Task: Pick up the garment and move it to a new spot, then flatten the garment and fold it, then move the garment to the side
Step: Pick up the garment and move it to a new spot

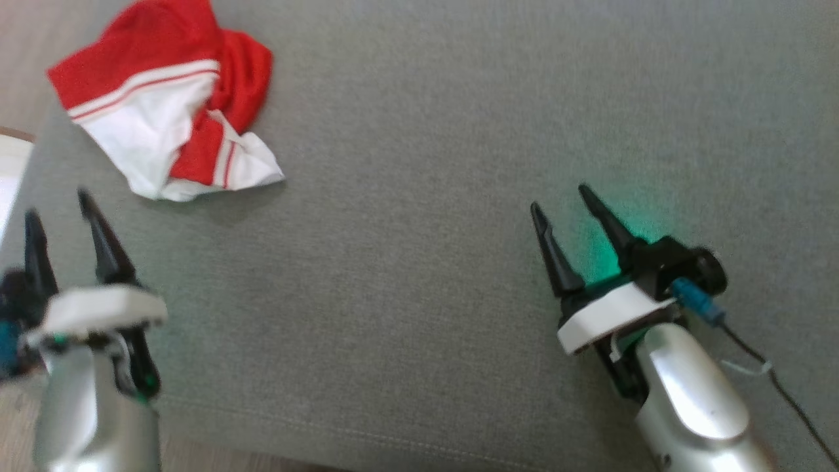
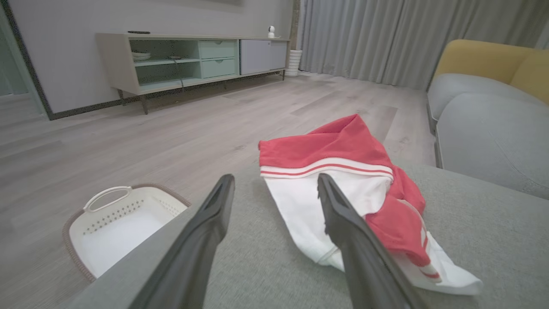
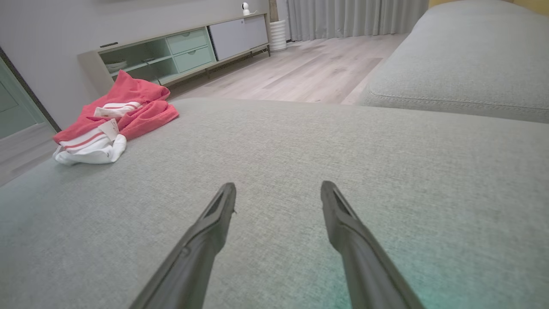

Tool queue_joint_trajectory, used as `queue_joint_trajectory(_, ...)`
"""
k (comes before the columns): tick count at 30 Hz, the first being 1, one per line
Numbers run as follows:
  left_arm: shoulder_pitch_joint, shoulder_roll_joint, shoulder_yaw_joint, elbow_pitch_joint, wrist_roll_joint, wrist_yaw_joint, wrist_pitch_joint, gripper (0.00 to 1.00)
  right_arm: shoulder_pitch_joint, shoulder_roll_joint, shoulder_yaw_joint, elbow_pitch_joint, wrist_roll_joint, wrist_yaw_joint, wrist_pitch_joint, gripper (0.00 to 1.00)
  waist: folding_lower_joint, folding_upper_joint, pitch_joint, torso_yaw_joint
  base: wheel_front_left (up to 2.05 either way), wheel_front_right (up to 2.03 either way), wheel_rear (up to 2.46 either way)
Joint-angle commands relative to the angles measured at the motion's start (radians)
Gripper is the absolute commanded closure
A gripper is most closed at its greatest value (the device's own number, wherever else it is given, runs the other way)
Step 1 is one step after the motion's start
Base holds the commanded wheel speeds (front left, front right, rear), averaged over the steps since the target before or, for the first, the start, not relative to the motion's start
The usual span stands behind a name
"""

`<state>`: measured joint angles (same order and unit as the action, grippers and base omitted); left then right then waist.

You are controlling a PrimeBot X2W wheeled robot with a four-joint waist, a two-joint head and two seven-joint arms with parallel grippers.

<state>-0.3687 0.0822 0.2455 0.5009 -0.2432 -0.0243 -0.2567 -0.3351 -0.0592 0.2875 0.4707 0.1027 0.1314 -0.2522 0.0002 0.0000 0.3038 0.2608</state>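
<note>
Upper left of the head view, the red-and-white shirt (image 1: 167, 108) lies crumpled on the grey cushion (image 1: 426, 196); my left gripper (image 1: 56, 203) and right gripper (image 1: 559, 196) both gape empty. Nothing looks done yet.

Living room bits
We've got a grey sofa cushion (image 1: 459, 196), a white perforated basket (image 2: 107, 193) on the wood floor (image 2: 128, 141) beside it, a low sideboard (image 2: 171, 60) against the wall, grey curtains (image 2: 407, 38).
</note>
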Motion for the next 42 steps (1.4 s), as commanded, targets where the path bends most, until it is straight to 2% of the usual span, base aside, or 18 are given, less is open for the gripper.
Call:
queue_joint_trajectory(1, -0.059, 0.052, 0.026, 0.006, 0.014, -0.015, -0.005, 0.00, -0.030, -0.005, 0.026, -0.044, -0.008, -0.001, -0.010, 0.00, -0.0002, 0.0000, 0.060, -0.027, 0.00, 0.00, 0.00)
queue_joint_trajectory(8, -0.318, 0.167, -0.025, 0.243, -0.022, -0.092, 0.041, 0.00, -0.075, -0.027, 0.048, -0.099, -0.003, -0.001, -0.010, 0.00, -0.0002, 0.0000, 0.151, -0.059, 0.00, 0.00, 0.00)
queue_joint_trajectory(11, -0.392, 0.189, -0.056, 0.329, -0.038, -0.101, 0.063, 0.00, -0.088, -0.033, 0.051, -0.111, 0.002, -0.001, -0.010, 0.00, -0.0002, 0.0000, 0.174, -0.072, 0.00, 0.00, 0.00)
queue_joint_trajectory(15, -0.448, 0.206, -0.092, 0.451, -0.065, -0.105, 0.152, 0.00, -0.094, -0.035, 0.056, -0.122, 0.006, -0.001, -0.010, 0.00, -0.0002, 0.0000, 0.193, -0.092, 0.00, 0.00, 0.00)
queue_joint_trajectory(19, -0.473, 0.216, -0.142, 0.518, -0.095, -0.106, 0.206, 0.00, -0.097, -0.034, 0.053, -0.134, 0.011, -0.001, -0.010, 0.00, -0.0002, 0.0000, 0.198, -0.107, 0.00, 0.00, 0.00)
queue_joint_trajectory(20, -0.476, 0.220, -0.154, 0.528, -0.105, -0.106, 0.214, 0.71, -0.097, -0.034, 0.052, -0.135, 0.013, -0.001, -0.010, 0.00, -0.0002, 0.0000, 0.197, -0.109, 0.00, 0.00, 0.00)
queue_joint_trajectory(21, -0.477, 0.224, -0.164, 0.534, -0.115, -0.106, 0.213, 1.00, -0.097, -0.033, 0.050, -0.136, 0.014, -0.001, -0.010, 0.00, -0.0002, 0.0000, 0.195, -0.111, 0.00, 0.00, 0.00)
queue_joint_trajectory(23, -0.479, 0.233, -0.190, 0.534, -0.130, -0.106, 0.202, 1.00, -0.096, -0.031, 0.047, -0.136, 0.016, -0.001, -0.010, 0.00, -0.0002, 0.0000, 0.186, -0.113, 0.00, 0.00, 0.00)
queue_joint_trajectory(29, -0.539, 0.269, -0.280, 0.460, -0.123, -0.106, 0.061, 1.00, -0.086, -0.019, 0.031, -0.126, 0.027, -0.001, -0.010, 0.00, -0.0002, 0.0000, 0.125, -0.116, 0.00, 0.00, 0.00)
queue_joint_trajectory(31, -0.554, 0.274, -0.295, 0.442, -0.117, -0.106, 0.044, 1.00, -0.083, -0.016, 0.028, -0.124, 0.030, -0.001, -0.010, 0.00, -0.0002, 0.0000, 0.111, -0.119, 0.00, 0.00, 0.00)
queue_joint_trajectory(37, -0.626, 0.242, -0.424, 0.280, -0.109, -0.106, 0.004, 1.00, -0.053, 0.000, 0.018, -0.110, 0.050, -0.001, -0.010, 0.00, -0.0002, 0.0000, 0.023, -0.155, 0.00, 0.00, 0.00)
queue_joint_trajectory(42, -0.647, 0.165, -0.524, 0.156, -0.116, -0.106, -0.001, 1.00, -0.024, 0.007, 0.003, -0.107, 0.066, -0.001, -0.010, 0.00, -0.0002, 0.0000, -0.024, -0.206, 0.00, 0.00, 0.00)
